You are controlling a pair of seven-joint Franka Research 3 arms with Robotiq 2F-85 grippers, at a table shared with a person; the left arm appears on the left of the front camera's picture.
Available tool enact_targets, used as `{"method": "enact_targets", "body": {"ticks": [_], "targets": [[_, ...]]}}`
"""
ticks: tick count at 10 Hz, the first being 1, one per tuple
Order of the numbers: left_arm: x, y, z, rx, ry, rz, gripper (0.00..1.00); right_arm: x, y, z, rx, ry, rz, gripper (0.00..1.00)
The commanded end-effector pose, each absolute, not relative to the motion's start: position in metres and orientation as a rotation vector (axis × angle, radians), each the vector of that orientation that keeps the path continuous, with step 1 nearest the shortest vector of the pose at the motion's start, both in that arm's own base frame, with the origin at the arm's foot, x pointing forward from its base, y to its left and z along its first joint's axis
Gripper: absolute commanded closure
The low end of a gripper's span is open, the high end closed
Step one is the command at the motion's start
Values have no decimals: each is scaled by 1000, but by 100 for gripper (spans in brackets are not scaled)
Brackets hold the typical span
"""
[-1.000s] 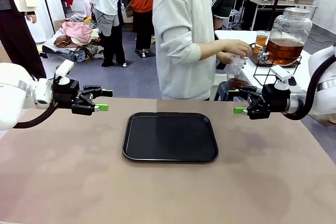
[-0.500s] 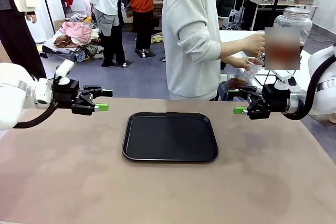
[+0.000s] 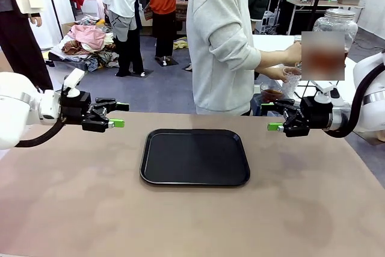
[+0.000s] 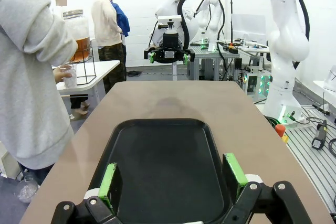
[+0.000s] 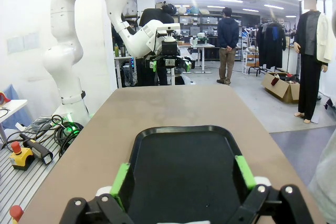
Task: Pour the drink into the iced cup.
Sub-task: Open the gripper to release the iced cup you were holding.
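Observation:
The drink is amber liquid in a big glass jar on a wire stand on the side table at the far right. A person in a grey sweater holds a clear plastic cup at the jar's tap; I cannot make out ice in it. A smaller clear vessel with brown liquid stands below the person's hands. My left gripper hovers open and empty over the table's left side. My right gripper hovers open and empty over the right side. Each wrist view has its own open gripper low in the picture.
A black tray with nothing on it lies at the table's centre, between the two grippers. The person stands at the far edge, turned toward the side table. Other people and piles of clothes are farther back.
The person has turned toward the jar and moved the clear cup from just above the vessel sideways to the tap. Neither arm has moved.

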State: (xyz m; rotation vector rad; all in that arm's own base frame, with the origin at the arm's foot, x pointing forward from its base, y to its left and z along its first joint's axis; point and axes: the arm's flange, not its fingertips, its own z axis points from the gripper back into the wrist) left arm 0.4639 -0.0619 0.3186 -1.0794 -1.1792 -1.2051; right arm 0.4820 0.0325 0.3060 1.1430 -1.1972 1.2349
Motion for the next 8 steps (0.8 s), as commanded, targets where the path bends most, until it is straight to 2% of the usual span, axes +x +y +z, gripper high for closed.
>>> {"method": "enact_targets", "body": {"ticks": [1, 8], "targets": [[464, -63, 321, -1085, -1181, -1207, 0, 485, 34, 309, 1142, -1189, 1237, 0], [464, -63, 321, -1085, -1181, -1207, 0, 485, 34, 309, 1142, -1189, 1237, 0]]}}
